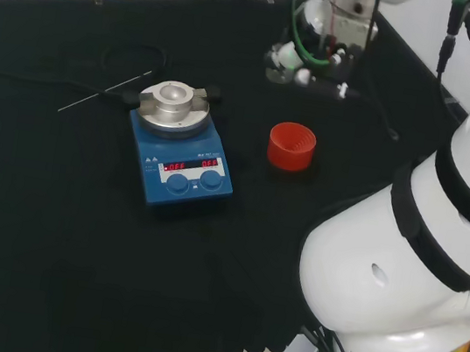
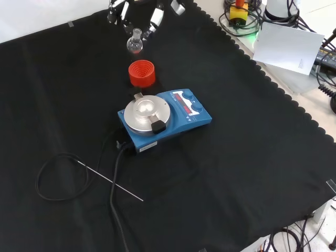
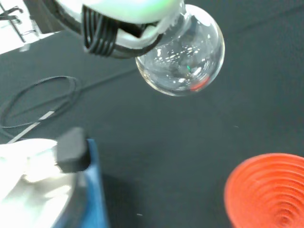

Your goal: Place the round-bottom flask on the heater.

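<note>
In the head view the hand [image 1: 320,51] hangs over the far right part of the worktop [image 1: 50,228], beyond the red ribbed stand [image 1: 292,146]. A clear round-bottom flask [image 1: 315,15] shows against it, lifted off the cloth. The blue heater [image 1: 179,153] sits left of the stand with its silver top plate bare, so the place meant for the flask is free. A thin metal rod [image 1: 106,92] and a looped black cable [image 1: 137,60] lie beyond the heater, clear of the likely path.

In the front view the hand [image 2: 137,11] enters at the top edge, and the flask [image 2: 135,42] hangs below it, neck up, just beyond the red stand [image 2: 142,73]. The heater [image 2: 165,117] lies nearer the camera, in line with stand and flask. Carrying it across probably means passing over the empty stand.

In the wrist view the flask's globe [image 3: 183,54] hangs clear of the cloth, its neck caught among curled fingers [image 3: 107,35], so the hand is closed on the neck, which leaves the round bottom free to settle into the dished plate. The red stand [image 3: 268,190] and a corner of the heater [image 3: 71,190] lie below.
</note>
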Controlling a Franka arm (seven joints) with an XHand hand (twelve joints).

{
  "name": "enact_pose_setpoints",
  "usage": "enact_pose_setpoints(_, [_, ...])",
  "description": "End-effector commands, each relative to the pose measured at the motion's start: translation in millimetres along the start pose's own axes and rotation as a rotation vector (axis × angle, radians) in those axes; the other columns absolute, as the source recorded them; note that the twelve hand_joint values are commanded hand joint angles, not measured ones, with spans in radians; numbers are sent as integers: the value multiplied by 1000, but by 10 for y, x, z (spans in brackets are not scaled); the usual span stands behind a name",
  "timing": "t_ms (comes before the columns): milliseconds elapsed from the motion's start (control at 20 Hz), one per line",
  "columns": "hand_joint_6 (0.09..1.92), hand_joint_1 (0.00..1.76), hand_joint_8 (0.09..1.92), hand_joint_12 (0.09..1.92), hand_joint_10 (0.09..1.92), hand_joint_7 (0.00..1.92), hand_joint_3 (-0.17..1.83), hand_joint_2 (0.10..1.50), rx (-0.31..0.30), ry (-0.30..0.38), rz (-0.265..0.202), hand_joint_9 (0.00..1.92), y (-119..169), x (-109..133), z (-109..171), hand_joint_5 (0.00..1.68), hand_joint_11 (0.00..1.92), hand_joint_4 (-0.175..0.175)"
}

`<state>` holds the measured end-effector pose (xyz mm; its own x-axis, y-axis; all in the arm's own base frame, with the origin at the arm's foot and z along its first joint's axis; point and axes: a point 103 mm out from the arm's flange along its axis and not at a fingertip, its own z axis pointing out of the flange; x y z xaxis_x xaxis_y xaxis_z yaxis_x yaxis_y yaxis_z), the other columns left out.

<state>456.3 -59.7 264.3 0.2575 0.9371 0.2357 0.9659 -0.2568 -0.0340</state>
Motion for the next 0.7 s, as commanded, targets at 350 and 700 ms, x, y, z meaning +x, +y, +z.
enact_pose_setpoints(350, [872,1116,665,1385,610,330,710,677,76,-19,-153,577,228,1076,91,1174,177,102])
enact_pose_setpoints(700, [871,1119,666,1386,612,326,721,670,123,-28,-197,574,336,1396,315,1178,177,98])
